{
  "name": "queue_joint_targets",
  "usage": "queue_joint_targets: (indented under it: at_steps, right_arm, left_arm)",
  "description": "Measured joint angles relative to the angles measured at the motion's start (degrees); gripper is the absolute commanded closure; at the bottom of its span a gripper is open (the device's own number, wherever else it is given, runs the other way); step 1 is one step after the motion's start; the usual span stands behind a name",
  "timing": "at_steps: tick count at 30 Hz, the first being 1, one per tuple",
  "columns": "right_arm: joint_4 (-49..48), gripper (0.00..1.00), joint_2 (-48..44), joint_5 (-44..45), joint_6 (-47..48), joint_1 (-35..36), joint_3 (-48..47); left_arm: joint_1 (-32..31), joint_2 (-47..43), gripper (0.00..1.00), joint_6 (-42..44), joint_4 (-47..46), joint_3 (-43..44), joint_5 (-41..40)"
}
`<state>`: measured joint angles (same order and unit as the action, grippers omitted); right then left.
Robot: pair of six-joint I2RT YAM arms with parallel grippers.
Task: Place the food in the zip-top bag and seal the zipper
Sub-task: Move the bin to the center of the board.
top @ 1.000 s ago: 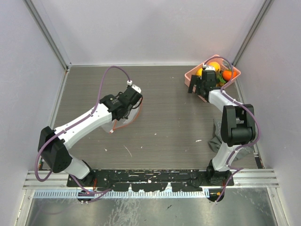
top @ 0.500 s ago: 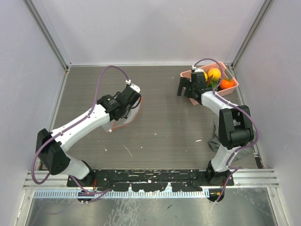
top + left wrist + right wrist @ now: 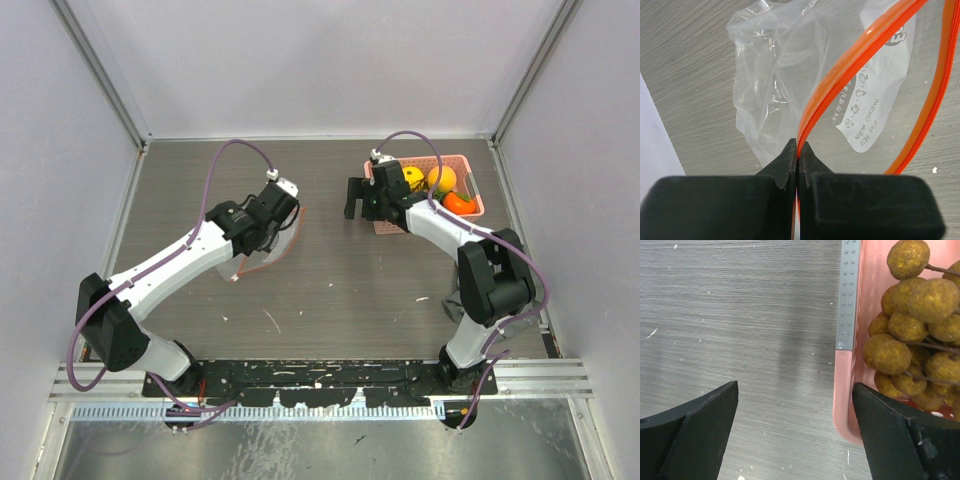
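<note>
left tool (image 3: 798, 148) clamped on zipper (image 3: 850, 65), right tool (image 3: 795, 386) apart, straddling pink basket (image 3: 843, 390) wall

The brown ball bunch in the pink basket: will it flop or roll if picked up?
The bunch of small brown balls probably dangles, since only thin stems join them. Being a lumpy cluster, it likely won't roll. A ball might snap off.
</note>
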<state>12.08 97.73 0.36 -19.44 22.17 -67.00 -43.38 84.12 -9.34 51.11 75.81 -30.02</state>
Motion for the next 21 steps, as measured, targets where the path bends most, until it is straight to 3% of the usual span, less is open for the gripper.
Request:
queue_joint_targets:
  at_steps: [9,21]
  right_arm:
    - [4.48,0.0,-11.54,3.19,3.43,-2.51,-0.96]
    - [2.71,0.0,-16.92,14.67,1.97,-21.29,4.79]
  left_arm:
    - [0.0,0.0,1.0,-0.02,0.13,0.0,0.42]
    - [0.0,-0.02,1.0,-0.02,0.15,0.0,0.96]
